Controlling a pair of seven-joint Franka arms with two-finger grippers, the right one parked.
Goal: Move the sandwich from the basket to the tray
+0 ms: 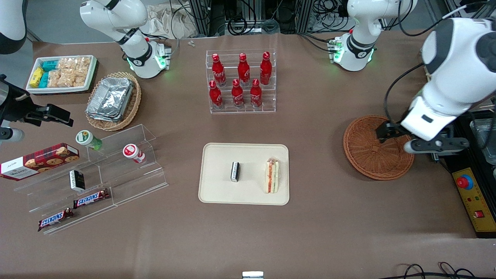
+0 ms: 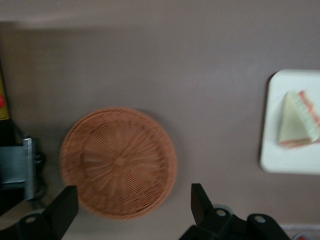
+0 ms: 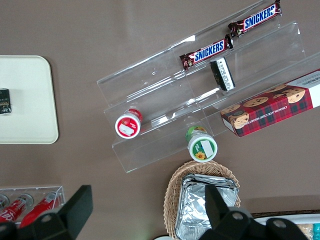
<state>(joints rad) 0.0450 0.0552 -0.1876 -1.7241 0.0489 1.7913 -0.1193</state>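
Above the round reddish-brown wicker basket (image 1: 374,148), the left arm's black claw (image 1: 384,133) hangs with fingers (image 2: 64,207) spread wide, holding nothing; the white forearm slopes down over the basket's edge and hides part of it. On the flat beige rectangular tray (image 1: 217,186) lies the wrapped triangular sandwich (image 1: 272,175), well apart from the claw.

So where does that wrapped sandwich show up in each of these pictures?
Front view: the sandwich lies on the beige tray, at the end nearer the working arm, beside a small black-and-white block.
Left wrist view: the sandwich is on the tray's visible end; the open gripper hangs over the basket.
Right wrist view: not in it; only the tray's end with the block shows.
Shared landmark: the tray.
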